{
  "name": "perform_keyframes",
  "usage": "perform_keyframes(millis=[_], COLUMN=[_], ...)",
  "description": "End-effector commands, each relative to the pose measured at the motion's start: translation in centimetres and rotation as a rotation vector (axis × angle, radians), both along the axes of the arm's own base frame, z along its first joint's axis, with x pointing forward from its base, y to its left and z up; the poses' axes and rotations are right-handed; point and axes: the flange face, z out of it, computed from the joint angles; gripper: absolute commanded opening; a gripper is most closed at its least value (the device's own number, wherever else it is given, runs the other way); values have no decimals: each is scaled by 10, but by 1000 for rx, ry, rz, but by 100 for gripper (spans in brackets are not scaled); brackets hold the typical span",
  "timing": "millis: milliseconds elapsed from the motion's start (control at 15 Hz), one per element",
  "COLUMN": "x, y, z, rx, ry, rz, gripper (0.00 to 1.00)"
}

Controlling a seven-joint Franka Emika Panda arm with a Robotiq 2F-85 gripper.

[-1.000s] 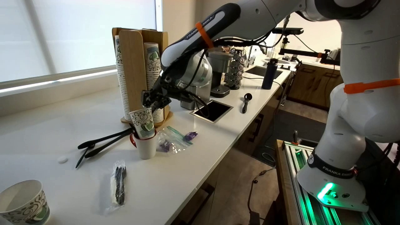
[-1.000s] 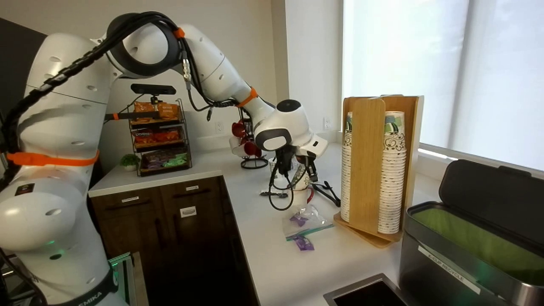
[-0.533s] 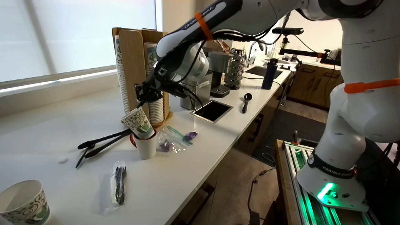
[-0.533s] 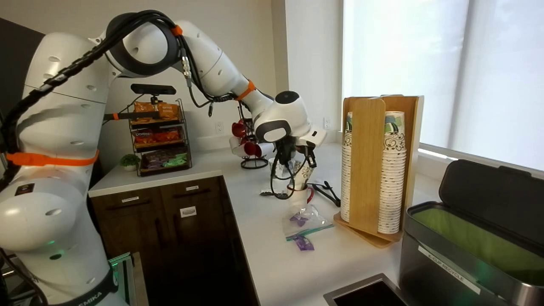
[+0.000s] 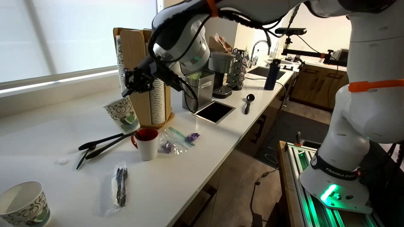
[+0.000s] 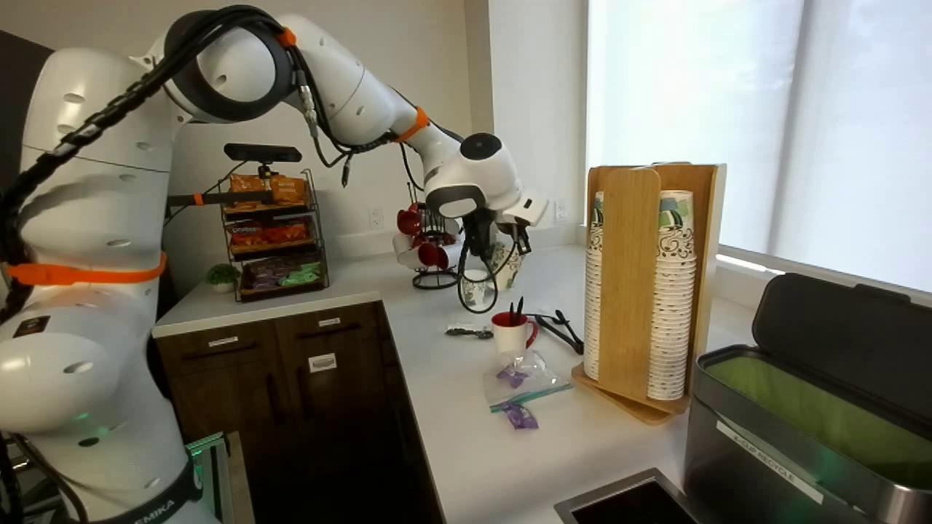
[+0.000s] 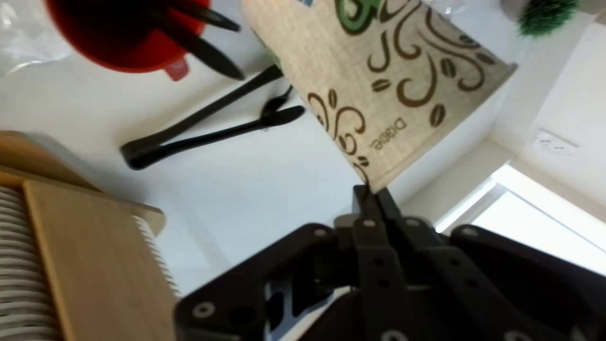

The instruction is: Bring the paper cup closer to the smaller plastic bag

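My gripper [image 5: 127,93] is shut on the rim of a patterned paper cup [image 5: 123,116] and holds it tilted above the counter. The held cup also shows in an exterior view [image 6: 507,263] and in the wrist view [image 7: 388,80], pinched at its rim by the fingertips [image 7: 376,196]. A second paper cup [image 5: 28,205] stands upright on the counter; it also shows in an exterior view [image 6: 475,287]. A clear zip bag [image 5: 180,145] with purple wrapped pieces lies beside the mug. A narrow clear packet [image 5: 120,186] with black utensils lies nearer the second cup.
A white mug [image 5: 147,149] with red inside and black utensils stands between held cup and zip bag. Black tongs [image 5: 109,143] lie near the held cup. A wooden cup dispenser [image 6: 632,284] stands behind. A bin [image 6: 772,437] and a square counter opening [image 5: 214,112] are farther along.
The gripper has lifted the paper cup up and out of the mug's mouth and moved it away from the zip bag. The cup has tilted more. The mug stays in place.
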Motion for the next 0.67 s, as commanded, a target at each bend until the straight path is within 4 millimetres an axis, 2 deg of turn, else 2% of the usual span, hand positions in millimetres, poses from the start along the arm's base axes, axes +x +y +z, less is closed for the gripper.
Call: perform_keyframes(millis=[0,133,267,400,467,600], x=[-12,-22,-31,-33,-24,-25], y=[33,54,64,49,66,54], z=[27,27,19,5,15,5], rx=[100,128,123,137,115,125], ry=[-85,-114,-129,-76,-107,-81], rz=[85,149,205,227,200,210], gripper=[1,1,1,1,3,3])
